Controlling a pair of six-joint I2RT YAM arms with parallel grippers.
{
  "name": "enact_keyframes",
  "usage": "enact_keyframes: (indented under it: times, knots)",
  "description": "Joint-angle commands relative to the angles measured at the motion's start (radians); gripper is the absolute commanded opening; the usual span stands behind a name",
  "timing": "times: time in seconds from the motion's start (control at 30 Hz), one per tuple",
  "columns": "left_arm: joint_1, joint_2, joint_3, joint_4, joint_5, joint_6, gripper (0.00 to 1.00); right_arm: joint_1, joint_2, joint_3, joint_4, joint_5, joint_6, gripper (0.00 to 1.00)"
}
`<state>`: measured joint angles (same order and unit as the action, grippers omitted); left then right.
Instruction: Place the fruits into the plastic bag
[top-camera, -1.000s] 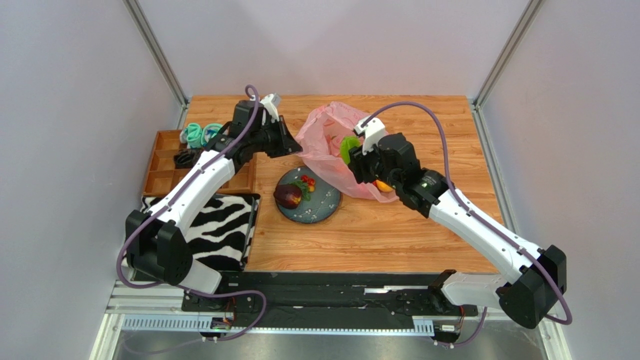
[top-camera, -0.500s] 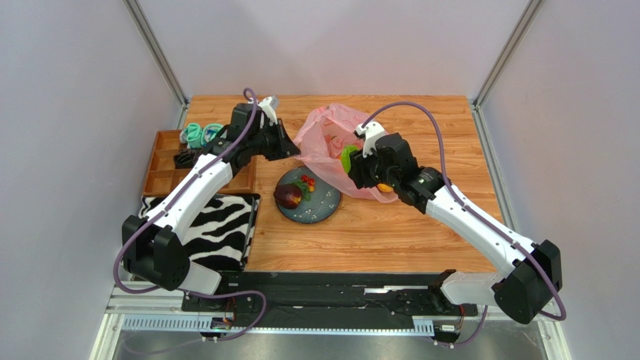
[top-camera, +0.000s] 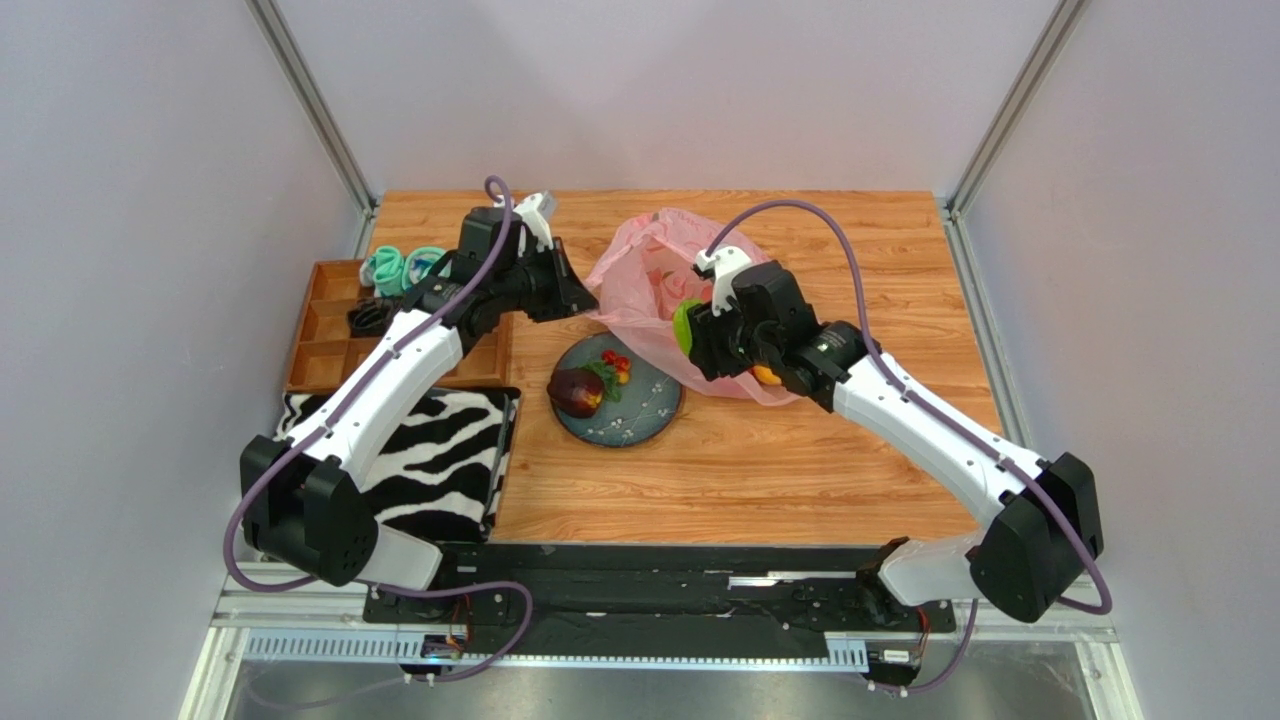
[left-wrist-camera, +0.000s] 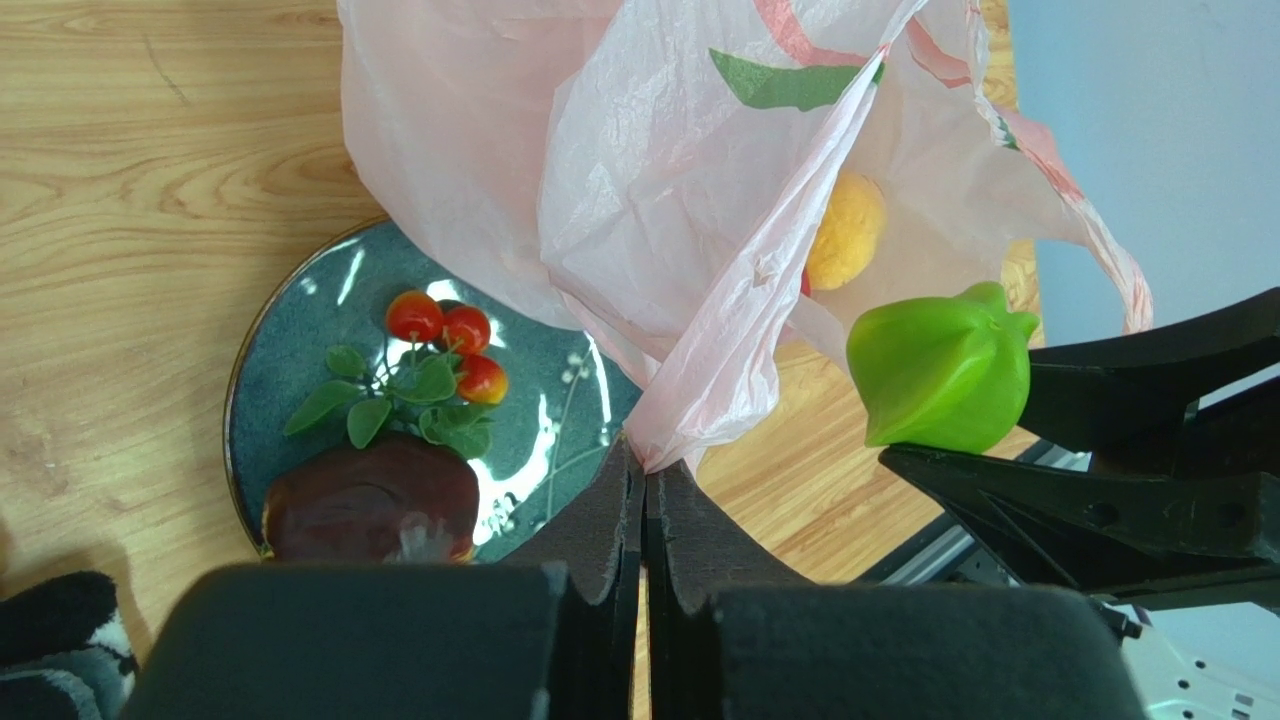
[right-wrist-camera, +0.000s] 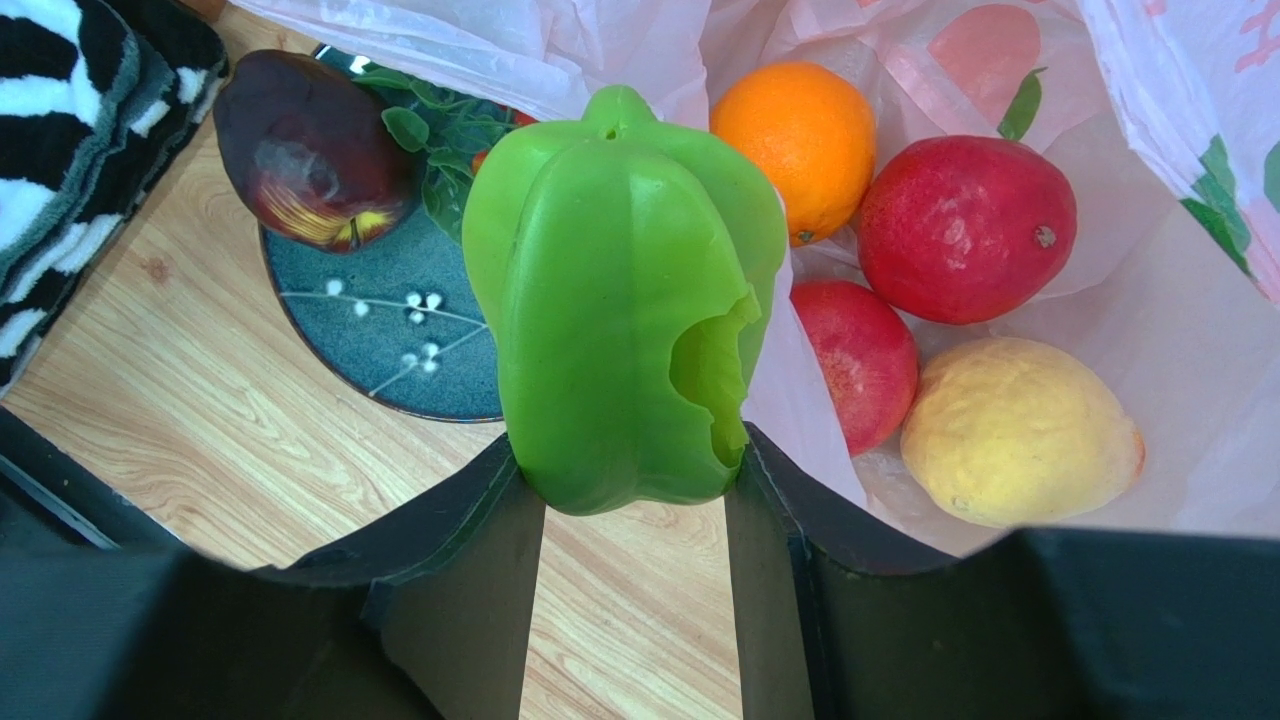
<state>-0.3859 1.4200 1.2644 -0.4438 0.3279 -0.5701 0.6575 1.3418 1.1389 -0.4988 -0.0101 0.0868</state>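
Note:
The pink plastic bag (top-camera: 643, 263) lies at the back middle of the table. My left gripper (left-wrist-camera: 646, 468) is shut on its rim and holds the mouth up. My right gripper (right-wrist-camera: 631, 477) is shut on a green ribbed fruit (right-wrist-camera: 624, 300), held over the bag's near edge (right-wrist-camera: 781, 390). Inside the bag lie an orange (right-wrist-camera: 793, 132), a red apple (right-wrist-camera: 966, 228), a second red fruit (right-wrist-camera: 857, 360) and a yellow peach (right-wrist-camera: 1022, 428). A dark purple fruit (top-camera: 576, 392) and red berries with leaves (top-camera: 612, 363) rest on the blue-grey plate (top-camera: 649, 408).
A zebra-striped cloth (top-camera: 436, 458) lies left of the plate. Behind it a wooden compartment tray (top-camera: 323, 353) holds teal items (top-camera: 398, 267) and a black one. Grey walls close in both sides and the back.
My right gripper has lowered the green fruit a little. The left gripper has kept its hold on the bag and hardly moved.

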Motion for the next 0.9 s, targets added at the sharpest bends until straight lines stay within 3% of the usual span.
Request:
enact_keyframes:
  times: [0.0, 0.53, 0.87]
  knots:
    - [0.002, -0.029, 0.016, 0.013, -0.007, 0.024, 0.00, -0.010, 0.040, 0.067, -0.012, 0.009, 0.011, 0.08]
    - [0.002, -0.061, -0.016, 0.001, 0.005, 0.015, 0.00, -0.085, 0.316, 0.287, -0.012, 0.166, -0.038, 0.08]
    - [0.002, -0.090, -0.043, 0.004, 0.010, -0.019, 0.00, -0.084, 0.562, 0.479, -0.024, 0.159, -0.041, 0.08]
